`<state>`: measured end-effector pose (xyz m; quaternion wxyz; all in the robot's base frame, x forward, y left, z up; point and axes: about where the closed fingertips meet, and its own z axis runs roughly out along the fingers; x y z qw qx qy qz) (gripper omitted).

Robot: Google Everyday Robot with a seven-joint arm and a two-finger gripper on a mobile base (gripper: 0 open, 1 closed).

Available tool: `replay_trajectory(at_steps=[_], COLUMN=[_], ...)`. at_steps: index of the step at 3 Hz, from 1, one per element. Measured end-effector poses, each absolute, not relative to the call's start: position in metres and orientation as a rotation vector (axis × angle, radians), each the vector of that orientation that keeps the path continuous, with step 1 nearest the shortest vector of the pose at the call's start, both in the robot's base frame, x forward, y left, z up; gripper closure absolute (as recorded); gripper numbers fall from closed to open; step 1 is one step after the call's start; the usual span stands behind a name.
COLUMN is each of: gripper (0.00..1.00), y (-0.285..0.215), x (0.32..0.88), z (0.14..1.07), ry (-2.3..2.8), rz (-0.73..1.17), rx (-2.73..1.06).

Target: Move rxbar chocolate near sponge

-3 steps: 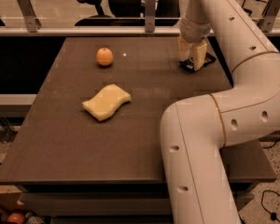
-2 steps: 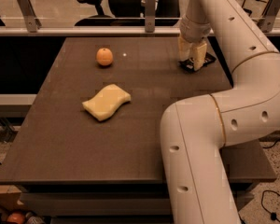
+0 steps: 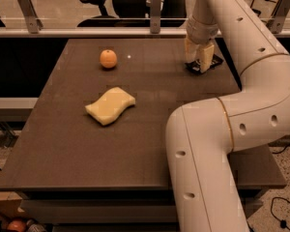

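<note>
The rxbar chocolate is a small black wrapper lying on the table's far right part. My gripper points down onto it with a finger on each side, shut on the bar, which still rests on the table. The fingers hide part of the bar. The sponge is a pale yellow wavy-edged block lying left of the table's centre, well apart from the gripper, to its front left.
A round orange fruit sits at the far left of the dark brown table. My white arm covers the right front part of the table. A metal rail and office chairs stand behind the far edge.
</note>
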<state>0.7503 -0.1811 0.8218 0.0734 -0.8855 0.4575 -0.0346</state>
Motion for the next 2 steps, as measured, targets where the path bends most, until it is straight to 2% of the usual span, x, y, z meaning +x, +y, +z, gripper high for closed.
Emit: replay_trajectory(at_steps=[2], gripper=[1.0], y=[-0.1811], x=[0.7503], z=[0.8223], ry=[1.374], rz=[-0.105], rx=[-2.659])
